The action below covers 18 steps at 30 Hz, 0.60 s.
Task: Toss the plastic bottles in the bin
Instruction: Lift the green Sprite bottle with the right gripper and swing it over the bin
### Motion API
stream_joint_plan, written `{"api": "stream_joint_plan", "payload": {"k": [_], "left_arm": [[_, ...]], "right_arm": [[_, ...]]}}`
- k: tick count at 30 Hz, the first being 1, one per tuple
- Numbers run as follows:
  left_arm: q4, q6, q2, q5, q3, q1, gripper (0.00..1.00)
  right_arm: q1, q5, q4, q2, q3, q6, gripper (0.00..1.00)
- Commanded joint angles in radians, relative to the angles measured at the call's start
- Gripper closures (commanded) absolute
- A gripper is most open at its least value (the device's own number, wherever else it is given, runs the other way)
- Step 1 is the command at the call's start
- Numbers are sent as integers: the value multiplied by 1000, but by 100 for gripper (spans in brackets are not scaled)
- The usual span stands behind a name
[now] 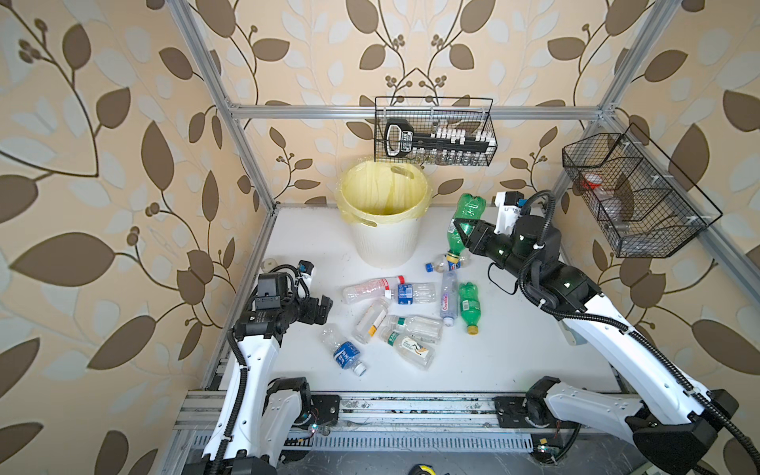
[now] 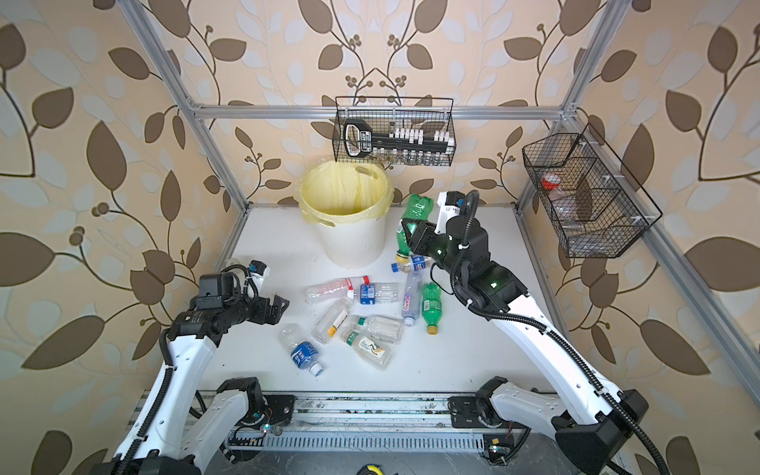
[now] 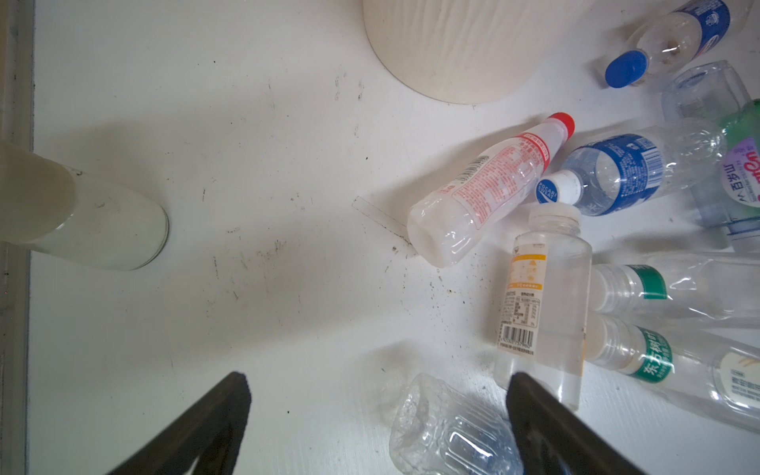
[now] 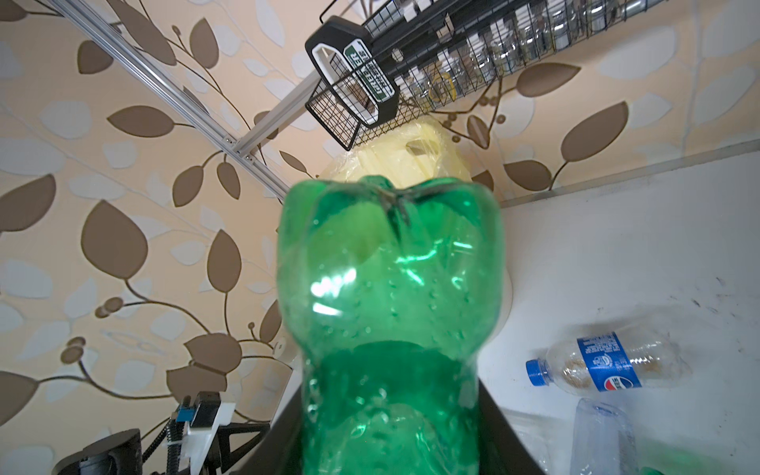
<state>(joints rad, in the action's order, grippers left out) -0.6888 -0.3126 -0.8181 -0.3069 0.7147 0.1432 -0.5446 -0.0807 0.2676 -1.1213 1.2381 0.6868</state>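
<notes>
Holds one green bottle (image 1: 469, 209) clamped in right gripper (image 1: 459, 230) at bin's (image 1: 386, 242) three o'clock, left gripper (image 1: 327, 306) spread empty, nine bottles (image 1: 413, 293) left unbinned.

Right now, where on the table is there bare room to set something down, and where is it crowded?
Bare: the table patch between the left claw and the bin, and the front strip between the bottles and the rail. Crowded: the middle, where the bottles lie touching.

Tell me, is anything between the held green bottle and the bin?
Nothing visible. The right gripper holds the green bottle beside the bin, open air between. A wire basket hangs over the bin's far rim.
</notes>
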Motion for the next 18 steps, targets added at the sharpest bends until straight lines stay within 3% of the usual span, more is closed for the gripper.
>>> {"api": "stream_joint_plan", "payload": {"k": [1, 10, 15, 18], "left_arm": [[-11, -18, 7, -23, 17, 15, 1], [-6, -20, 21, -31, 13, 19, 1], [-8, -21, 23, -35, 12, 20, 1], [-8, -20, 23, -36, 14, 19, 1]], "right_arm": [[2, 7, -20, 19, 17, -10, 68], [-51, -136, -87, 164, -187, 59, 68], [-80, -131, -112, 94, -134, 47, 68], [-111, -147, -134, -10, -22, -3, 67]]}}
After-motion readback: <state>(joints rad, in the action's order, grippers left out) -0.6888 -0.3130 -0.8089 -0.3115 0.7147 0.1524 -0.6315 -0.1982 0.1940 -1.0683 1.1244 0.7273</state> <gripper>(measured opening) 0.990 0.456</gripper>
